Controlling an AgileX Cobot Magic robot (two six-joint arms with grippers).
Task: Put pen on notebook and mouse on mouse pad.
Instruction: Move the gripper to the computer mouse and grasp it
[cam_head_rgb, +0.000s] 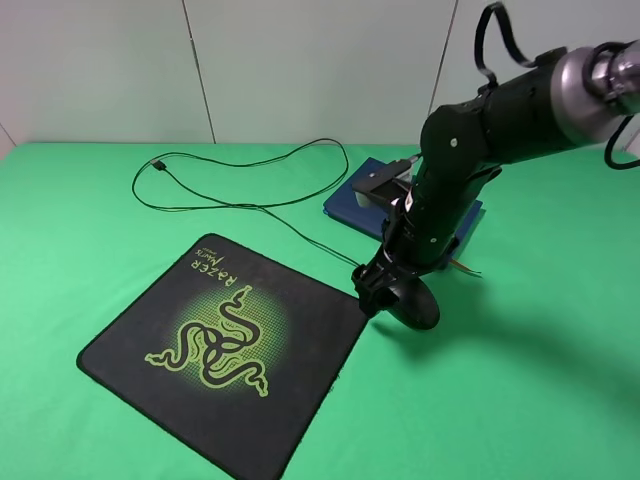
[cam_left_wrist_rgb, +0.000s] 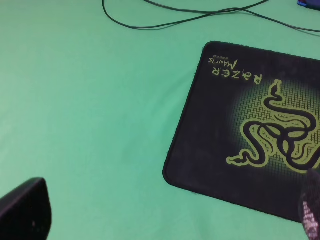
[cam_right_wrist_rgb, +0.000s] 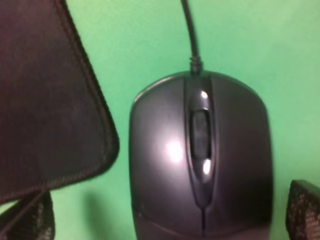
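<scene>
The black mouse (cam_head_rgb: 417, 306) lies on the green cloth just off the right corner of the Razer mouse pad (cam_head_rgb: 225, 340). My right gripper (cam_head_rgb: 392, 288) is down over the mouse (cam_right_wrist_rgb: 200, 160), open, one finger (cam_right_wrist_rgb: 305, 212) on each side with a gap to the shell. The pad's corner (cam_right_wrist_rgb: 45, 100) lies close beside it. The dark blue notebook (cam_head_rgb: 352, 203) sits behind, partly hidden by the right arm. A white and black pen-like thing (cam_head_rgb: 385, 182) lies on it. My left gripper (cam_left_wrist_rgb: 170, 207) hangs open over the pad's edge (cam_left_wrist_rgb: 250, 125).
The mouse cable (cam_head_rgb: 250, 205) runs from the mouse in a long loop across the back of the green table to its USB plug (cam_head_rgb: 158, 164). It also shows in the left wrist view as a cable (cam_left_wrist_rgb: 165, 20). A blue notebook corner (cam_left_wrist_rgb: 310, 2) peeks in there.
</scene>
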